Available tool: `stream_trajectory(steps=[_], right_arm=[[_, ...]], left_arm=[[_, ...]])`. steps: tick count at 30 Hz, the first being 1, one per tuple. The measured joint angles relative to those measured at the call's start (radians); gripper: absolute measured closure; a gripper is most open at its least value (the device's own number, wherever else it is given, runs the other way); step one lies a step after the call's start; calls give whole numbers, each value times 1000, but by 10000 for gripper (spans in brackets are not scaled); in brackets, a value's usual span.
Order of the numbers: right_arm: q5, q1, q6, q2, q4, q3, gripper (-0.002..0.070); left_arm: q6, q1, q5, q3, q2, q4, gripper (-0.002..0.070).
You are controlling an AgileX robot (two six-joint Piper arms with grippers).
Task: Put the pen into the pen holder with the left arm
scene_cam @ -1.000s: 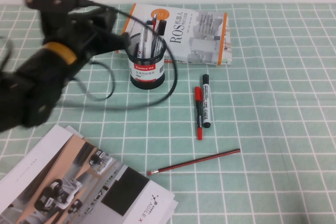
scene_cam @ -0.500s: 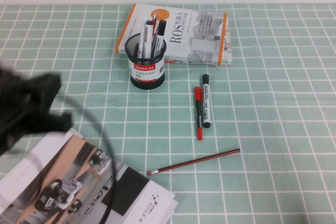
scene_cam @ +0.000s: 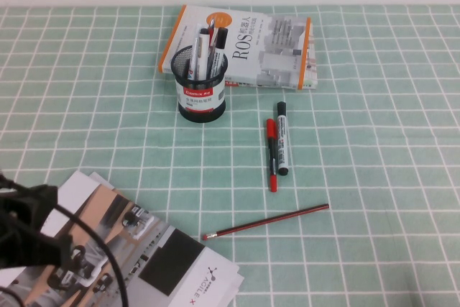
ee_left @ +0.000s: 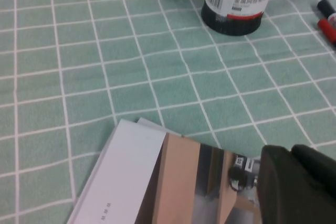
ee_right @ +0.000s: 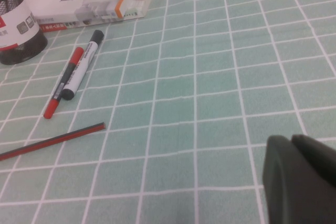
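Observation:
The black mesh pen holder (scene_cam: pixel 201 85) with a red label stands in front of the book. Several pens stand upright in it, among them a white-barrelled pen (scene_cam: pixel 200 49). The holder also shows in the left wrist view (ee_left: pixel 236 3) and the right wrist view (ee_right: pixel 13 30). My left gripper (scene_cam: pixel 32 210) is pulled back low at the near left, over the magazine, far from the holder. In its wrist view its fingers (ee_left: pixel 296 182) lie together with nothing between them. My right gripper (ee_right: pixel 299 177) is shut and empty above bare cloth, out of the high view.
An orange-edged book (scene_cam: pixel 259 44) lies behind the holder. A white marker with black caps (scene_cam: pixel 282 138), a slim red-capped pen (scene_cam: pixel 272 154) and a red pencil (scene_cam: pixel 266 221) lie right of centre. An open magazine (scene_cam: pixel 144 264) lies at the near left on the green checked cloth.
My left arm has drawn back from beside the holder, down to the near-left corner over the magazine. The pens in the holder and on the cloth have not moved.

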Motion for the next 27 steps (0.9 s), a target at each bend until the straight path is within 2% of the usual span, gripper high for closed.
stream_trajectory(steps=[9,21,27], right_arm=[[0,0,0,0,0,0,696],[0,0,0,0,0,0,696],[2,0,0,0,0,0,696]], left_arm=[[20,12,-49,105,-180,34,677],[248,268,-53,345,-740,-174,678],[259,299,-60,416,-755,-182,678]])
